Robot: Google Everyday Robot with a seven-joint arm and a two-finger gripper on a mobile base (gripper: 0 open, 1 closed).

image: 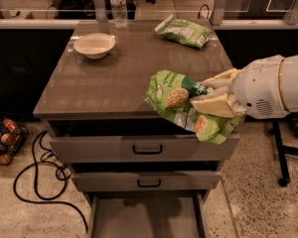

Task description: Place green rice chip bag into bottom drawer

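While the pincer [212, 93] is clamped on the green rice chip bag [173, 96] over the tabletop [114, 78] front edge, the open bottom drawer [144, 220] lies at 7 o'clock, below; the bag's long axis runs 10-to-4.

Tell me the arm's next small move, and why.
Probably carry the green rice chip bag outward from the cabinet, then down. The gripper is shut on it at the front edge of the cabinet top, above the top drawer. The bottom drawer stands open lower down and pulled out farther, so the bag likely must clear the upper fronts first.
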